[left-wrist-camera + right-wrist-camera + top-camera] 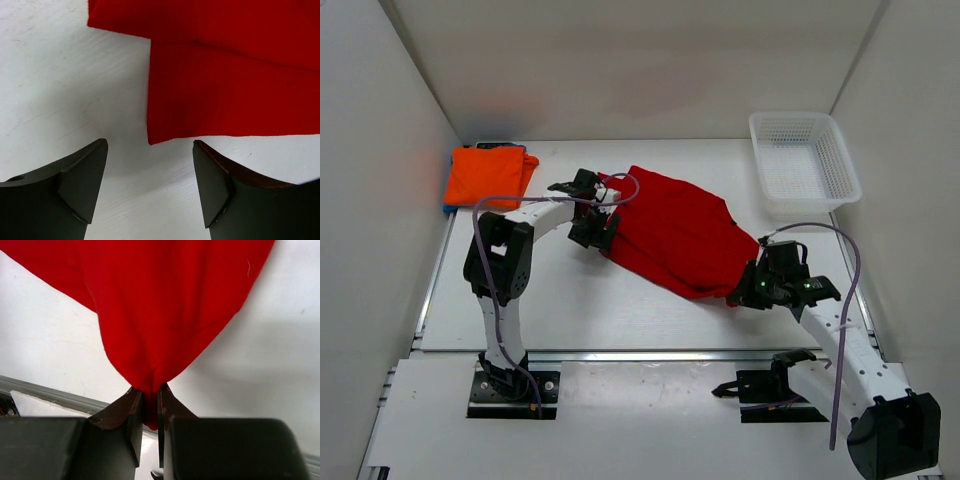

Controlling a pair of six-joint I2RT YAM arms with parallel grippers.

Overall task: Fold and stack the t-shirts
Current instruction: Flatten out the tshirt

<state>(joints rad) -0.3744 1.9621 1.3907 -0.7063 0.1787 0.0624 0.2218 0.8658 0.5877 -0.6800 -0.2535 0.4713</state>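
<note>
White basket [790, 117] stands upper right, apart from the shirts; red t-shirt [675, 232] lies mid-frame; right gripper [149, 388] pinches its lower-right corner; left gripper [150, 141] gapes beside its left edge; orange t-shirt [488, 175] lies folded, upper left.

The spread shirt [675, 235] lies on the desk [570, 300] between the left hand [592, 232] and the right hand [748, 291]; the folded shirt [488, 176] sits behind and left of the left hand, the basket [802, 204] behind the right hand

Blue shirt [447, 208] mostly hidden under orange shirt [488, 177], only slivers show. Red shirt [235, 85] cut off at top & right in left wrist view. Its corner is buried btwn right end effector [149, 391] fingers.
</note>
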